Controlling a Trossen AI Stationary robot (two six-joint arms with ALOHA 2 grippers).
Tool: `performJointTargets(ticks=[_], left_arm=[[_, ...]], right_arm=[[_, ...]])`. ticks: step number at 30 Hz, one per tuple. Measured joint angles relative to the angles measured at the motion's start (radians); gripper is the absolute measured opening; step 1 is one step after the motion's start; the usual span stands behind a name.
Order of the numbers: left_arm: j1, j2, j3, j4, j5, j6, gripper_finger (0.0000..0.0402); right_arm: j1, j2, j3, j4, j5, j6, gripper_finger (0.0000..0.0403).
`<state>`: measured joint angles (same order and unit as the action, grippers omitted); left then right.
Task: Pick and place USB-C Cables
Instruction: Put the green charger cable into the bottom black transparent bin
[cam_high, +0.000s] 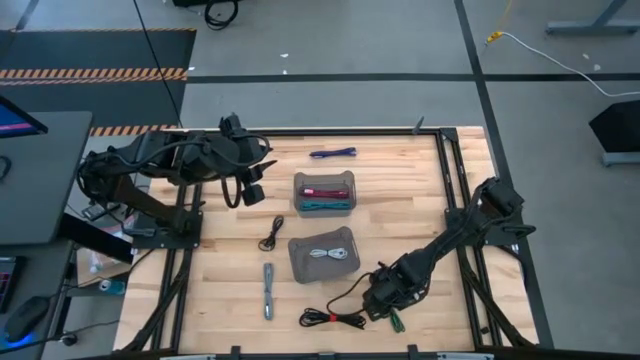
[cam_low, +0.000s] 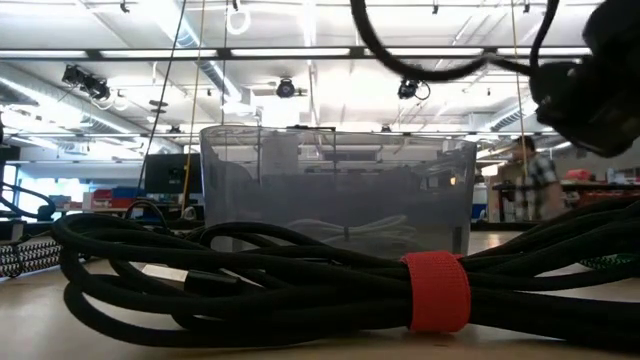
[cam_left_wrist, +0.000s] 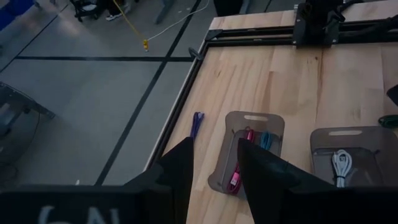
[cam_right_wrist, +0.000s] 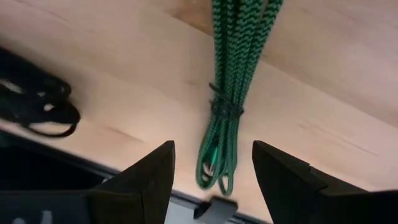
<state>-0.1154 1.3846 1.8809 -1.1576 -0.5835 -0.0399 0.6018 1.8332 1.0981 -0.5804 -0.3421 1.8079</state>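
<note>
The right gripper (cam_right_wrist: 212, 165) hangs low over the near right part of the table (cam_high: 400, 180), its two dark fingers (cam_right_wrist: 144, 177) spread wide with nothing between them, straddling the lower end of the green cable (cam_right_wrist: 230, 106), a braided bundle tied at its waist that lies flat on the wood near the table's front edge; the fingers stand to either side of it and do not touch it. Just beside it, towards the left arm's side, lies the black cable with a red strap (cam_low: 435, 290), loosely coiled on the table, also free. Farther in sits the nearer bin (cam_high: 323, 258), translucent grey, with a white cable (cam_high: 330, 253) coiled inside; beyond it the farther bin (cam_high: 324, 193) holds a maroon cable (cam_high: 325, 190) and a teal cable (cam_high: 326, 205) side by side. A purple cable (cam_high: 333, 154) lies alone on the wood near the table's far edge, a small black cable (cam_high: 271, 236) rests left of the two bins, and a grey cable (cam_high: 268, 290) lies stretched out nearer the front. The left gripper (cam_left_wrist: 214, 177) waits raised over the far left part of the table, fingers partly parted and holding nothing. Across the room in the low view a person (cam_low: 528, 180) in a checked shirt stands well behind the table
</note>
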Motion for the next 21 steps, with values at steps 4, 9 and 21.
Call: performJointTargets(ticks=[4, 9, 21], left_arm=[[0.000, 0.000, 0.000, 0.000, 0.000, 0.000, 0.0133], [0.000, 0.000, 0.000, 0.001, 0.000, 0.001, 0.0133], [0.000, 0.000, 0.000, 0.000, 0.000, 0.003, 0.0133]], right_arm=[[-0.001, 0.017, 0.000, 0.020, 0.045, 0.010, 0.0221], [-0.007, 0.012, 0.000, 0.023, 0.143, 0.033, 0.0221], [-0.009, 0.016, 0.000, -0.098, 0.120, 0.019, 0.0137]])
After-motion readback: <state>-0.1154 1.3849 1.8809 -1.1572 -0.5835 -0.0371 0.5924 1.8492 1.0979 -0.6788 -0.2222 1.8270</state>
